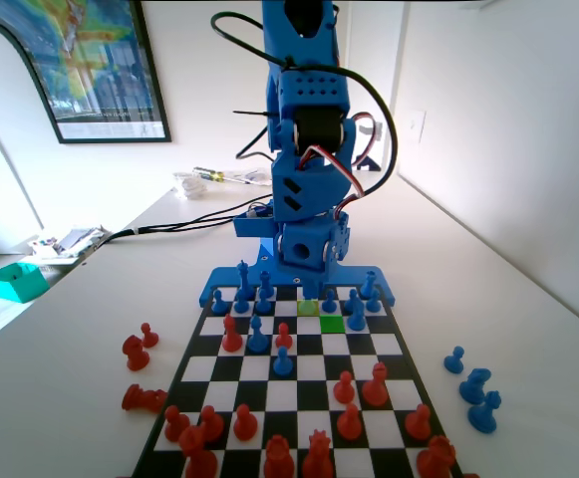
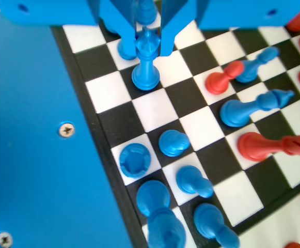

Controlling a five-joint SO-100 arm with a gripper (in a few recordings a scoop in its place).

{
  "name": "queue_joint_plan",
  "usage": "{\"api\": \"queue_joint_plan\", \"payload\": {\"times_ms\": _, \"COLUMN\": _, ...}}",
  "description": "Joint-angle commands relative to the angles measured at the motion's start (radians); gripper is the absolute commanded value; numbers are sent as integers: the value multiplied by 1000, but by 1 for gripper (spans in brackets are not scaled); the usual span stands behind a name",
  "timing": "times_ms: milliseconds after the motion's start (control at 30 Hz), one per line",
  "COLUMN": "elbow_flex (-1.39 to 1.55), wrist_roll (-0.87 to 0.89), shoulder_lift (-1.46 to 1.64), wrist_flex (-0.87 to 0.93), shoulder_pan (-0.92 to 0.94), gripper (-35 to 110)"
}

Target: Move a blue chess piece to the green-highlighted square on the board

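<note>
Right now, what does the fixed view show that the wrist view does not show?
Fixed view: the green-highlighted square, and spare blue pieces off the board on the table at right. Wrist view: the fingers flanking the head of a standing blue chess piece; contact is unclear. Both: the board with red chessmen.

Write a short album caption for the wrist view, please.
Gripper jaws flank the head of a tall blue chess piece standing on the board.

The fixed view looks low along the board [image 1: 299,368] toward the arm [image 1: 304,149] at 12 o'clock; the wrist view hangs close above that same board [image 2: 155,111].
</note>
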Motion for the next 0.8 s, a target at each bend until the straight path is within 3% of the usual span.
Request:
{"api": "queue_joint_plan", "payload": {"times_ms": 0, "elbow_flex": 17, "wrist_roll": -32, "shoulder_lift": 8, "wrist_flex": -5, "shoulder_pan": 12, "gripper": 1}}
{"api": "queue_joint_plan", "payload": {"times_ms": 233, "elbow_flex": -21, "wrist_roll": -57, "shoulder_lift": 9, "wrist_flex": 35, "shoulder_pan": 40, "gripper": 1}}
{"api": "queue_joint_plan", "payload": {"times_ms": 467, "elbow_flex": -218, "wrist_roll": -21, "shoulder_lift": 11, "wrist_flex": 314, "shoulder_pan": 38, "gripper": 1}}
{"api": "queue_joint_plan", "payload": {"times_ms": 767, "elbow_flex": -359, "wrist_roll": 158, "shoulder_lift": 9, "wrist_flex": 402, "shoulder_pan": -38, "gripper": 1}}
